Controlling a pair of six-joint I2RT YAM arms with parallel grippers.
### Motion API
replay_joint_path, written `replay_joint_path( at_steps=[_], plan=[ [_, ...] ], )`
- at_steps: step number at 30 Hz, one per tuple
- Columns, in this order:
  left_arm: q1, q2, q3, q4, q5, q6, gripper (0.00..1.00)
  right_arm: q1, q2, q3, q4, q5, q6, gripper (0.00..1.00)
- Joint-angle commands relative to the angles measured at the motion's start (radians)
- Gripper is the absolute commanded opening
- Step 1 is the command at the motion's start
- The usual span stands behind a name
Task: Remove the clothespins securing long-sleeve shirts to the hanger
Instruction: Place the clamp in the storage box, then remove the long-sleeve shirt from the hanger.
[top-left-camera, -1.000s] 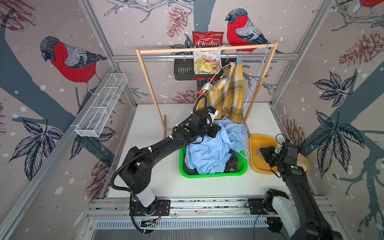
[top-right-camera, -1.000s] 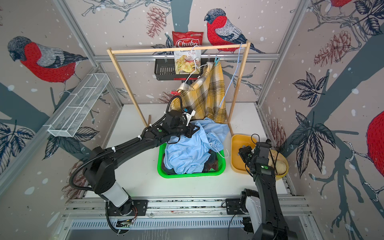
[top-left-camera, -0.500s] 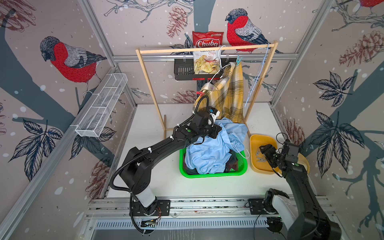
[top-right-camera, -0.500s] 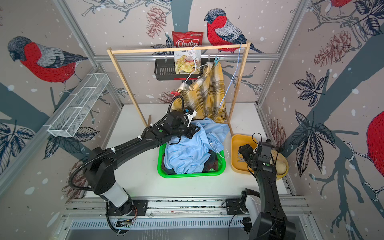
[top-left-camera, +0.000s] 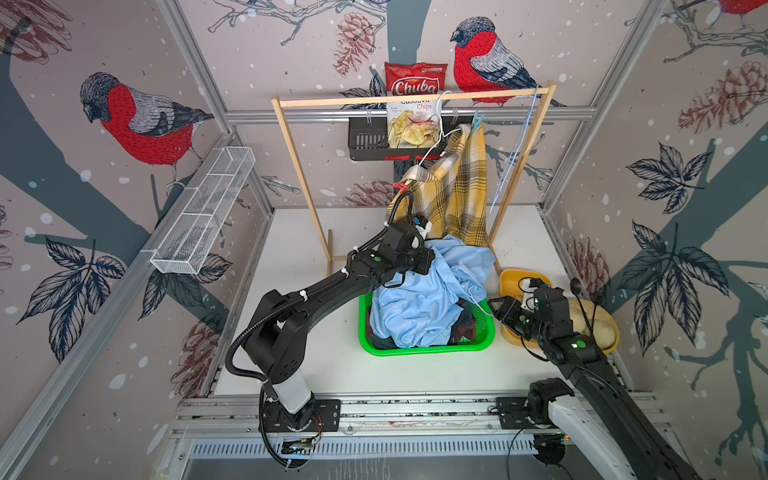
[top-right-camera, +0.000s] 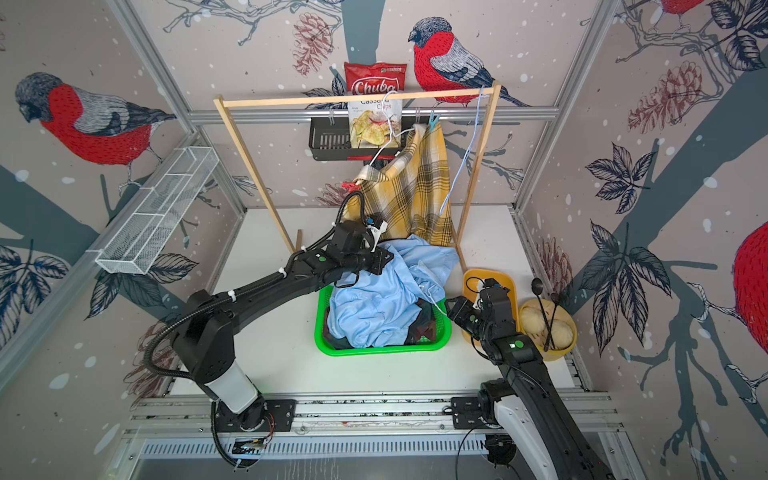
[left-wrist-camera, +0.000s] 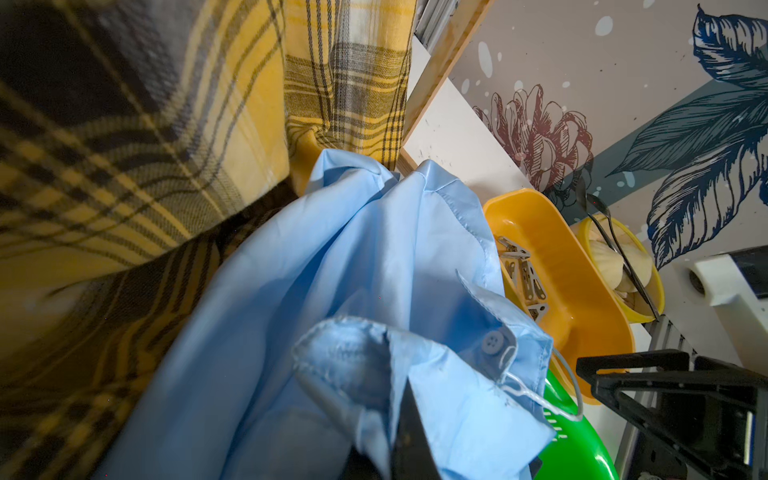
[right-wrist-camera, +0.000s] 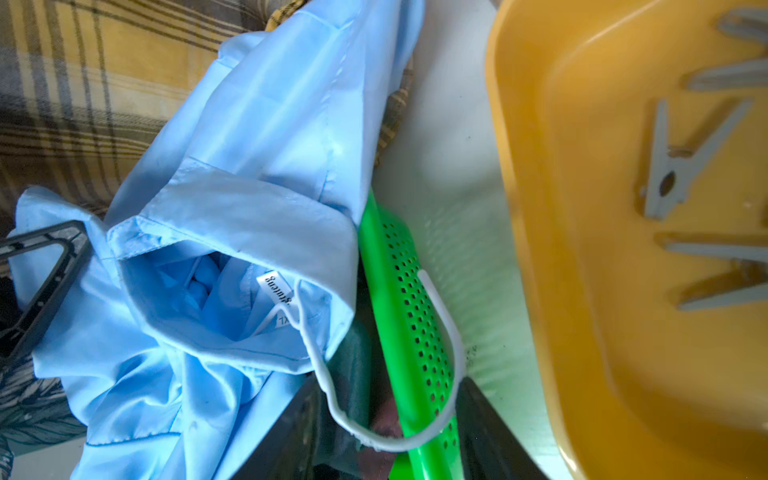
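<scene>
The light blue shirt (left-wrist-camera: 332, 270) is thin, smooth woven cloth with a faint sheen and stitched hems; its button (left-wrist-camera: 493, 342) looks like grey plastic. The yellow plaid shirt (left-wrist-camera: 124, 145) is a coarser, matt weave with the threads plainly showing. The green basket (right-wrist-camera: 399, 291) is glossy plastic pierced with small holes, and the orange tub (right-wrist-camera: 582, 249) is smooth plastic with a soft shine. The grey clothespins (right-wrist-camera: 660, 203) lying in it look like matt plastic. The hanger (right-wrist-camera: 457, 353) is white-coated wire, slightly rough. The rack (top-left-camera: 332, 99) is bare pale wood, the wall shelf (top-left-camera: 203, 212) white wire mesh, the chip bag (top-left-camera: 415, 83) shiny film.
</scene>
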Motion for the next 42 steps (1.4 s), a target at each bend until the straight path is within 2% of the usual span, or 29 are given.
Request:
replay_joint_path(
  at_steps=[1, 10, 15, 18, 22, 28, 30, 40, 42],
  plan=[
    [0.004, 0.001, 0.002, 0.012, -0.001, -0.010, 0.00, 0.003, 0.002, -0.024, 0.002, -0.001, 0.033, 0.53],
    [0.003, -0.004, -0.003, 0.018, 0.017, -0.006, 0.00, 0.002, 0.051, -0.067, 0.188, -0.059, 0.096, 0.50],
    [0.004, -0.002, -0.003, 0.020, 0.018, -0.004, 0.00, 0.002, 0.051, -0.075, 0.274, -0.071, 0.138, 0.39],
    [0.003, 0.001, -0.004, 0.018, 0.020, -0.003, 0.00, 0.002, 0.049, -0.068, 0.275, -0.072, 0.144, 0.30],
    [0.003, 0.002, -0.003, 0.022, 0.026, -0.003, 0.00, 0.000, 0.031, -0.055, 0.268, -0.069, 0.140, 0.24],
    [-0.007, 0.004, -0.003, 0.022, 0.026, -0.001, 0.00, 0.001, -0.018, -0.051, 0.308, -0.025, 0.157, 0.23],
    [-0.012, 0.008, -0.004, 0.021, 0.025, 0.000, 0.00, 0.000, -0.026, -0.044, 0.340, -0.014, 0.162, 0.19],
    [-0.028, -0.026, -0.037, 0.005, 0.011, 0.006, 0.00, 0.000, 0.062, 0.111, 0.321, -0.034, 0.155, 0.11],
    [-0.031, -0.055, -0.061, 0.008, 0.004, 0.013, 0.09, 0.002, 0.076, 0.137, 0.303, -0.050, 0.166, 0.10]
  ],
)
